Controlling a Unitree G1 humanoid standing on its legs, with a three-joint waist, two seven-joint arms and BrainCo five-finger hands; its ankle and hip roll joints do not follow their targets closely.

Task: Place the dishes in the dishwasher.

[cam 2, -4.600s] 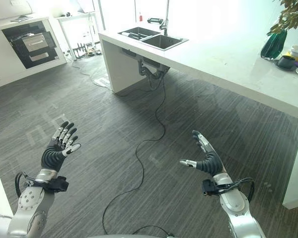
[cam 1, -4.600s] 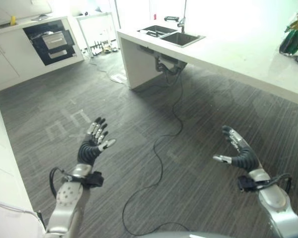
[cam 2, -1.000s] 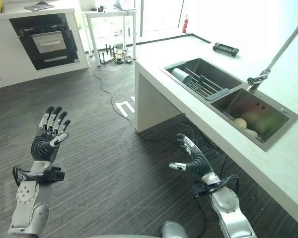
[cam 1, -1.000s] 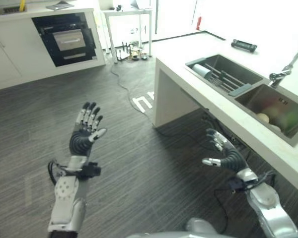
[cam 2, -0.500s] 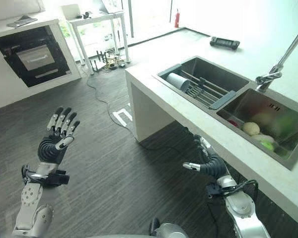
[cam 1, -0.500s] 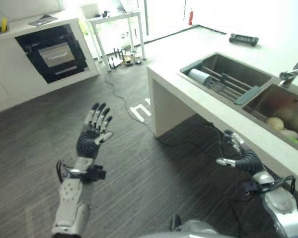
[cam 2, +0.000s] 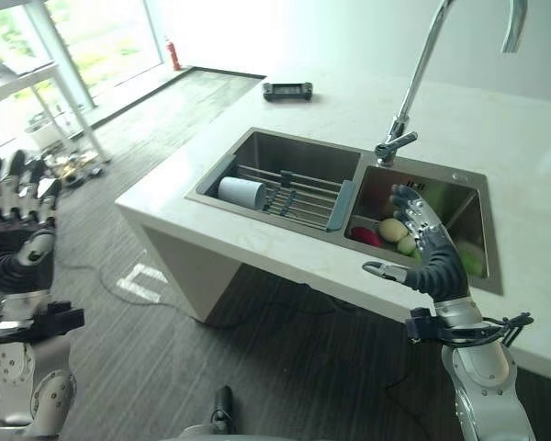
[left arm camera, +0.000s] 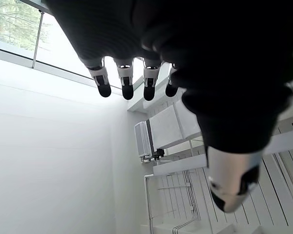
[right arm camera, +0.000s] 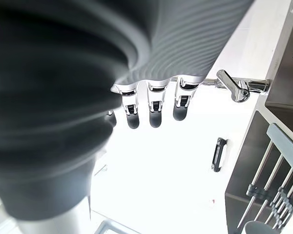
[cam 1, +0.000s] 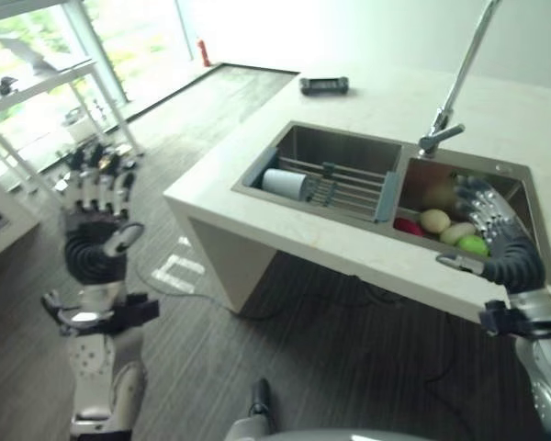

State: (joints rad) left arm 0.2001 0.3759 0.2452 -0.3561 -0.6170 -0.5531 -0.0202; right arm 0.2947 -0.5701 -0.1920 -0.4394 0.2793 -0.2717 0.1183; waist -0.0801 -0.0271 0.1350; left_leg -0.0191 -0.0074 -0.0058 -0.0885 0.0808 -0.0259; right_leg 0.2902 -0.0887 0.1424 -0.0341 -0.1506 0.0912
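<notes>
Right eye view, far left: the robot's left hand [cam 2: 16,241] is rising upright over the dark striped floor [cam 2: 294,367], fingers straight and spread, holding nothing.
Left wrist view: the left hand's dark-tipped fingers [left arm camera: 128,87] are pointing straight out, thumb apart from them, with nothing between.
Counter: a white stone-look countertop [cam 2: 496,129] is running from the centre to the right, well apart from the left hand.
Small object: a dark flat rectangular device [cam 2: 286,90] is lying on the counter behind the sink.
Left basin: a stainless steel sink basin [cam 2: 257,156] is carrying a metal wire drying rack [cam 2: 289,195] with a grey end bar.
Task's thing: a white cylindrical cup [cam 2: 240,192] is lying on its side at the left end of the rack, inside the left basin, with neither hand touching it.
Faucet: a tall chrome tap [cam 2: 413,83] with a lever is standing behind the divider between the two basins.
Right basin: a second steel basin [cam 2: 468,197] is holding round pale, red and green produce-like items [cam 2: 393,230]; what exactly they are, I cannot tell.
Right hand: the robot's right hand [cam 2: 429,253] is hovering over the front edge of the right basin, fingers loosely extended and apart, thumb out to the side, gripping nothing.
Right wrist view: the right hand's fingers [right arm camera: 156,109] are showing straight and side by side.
</notes>
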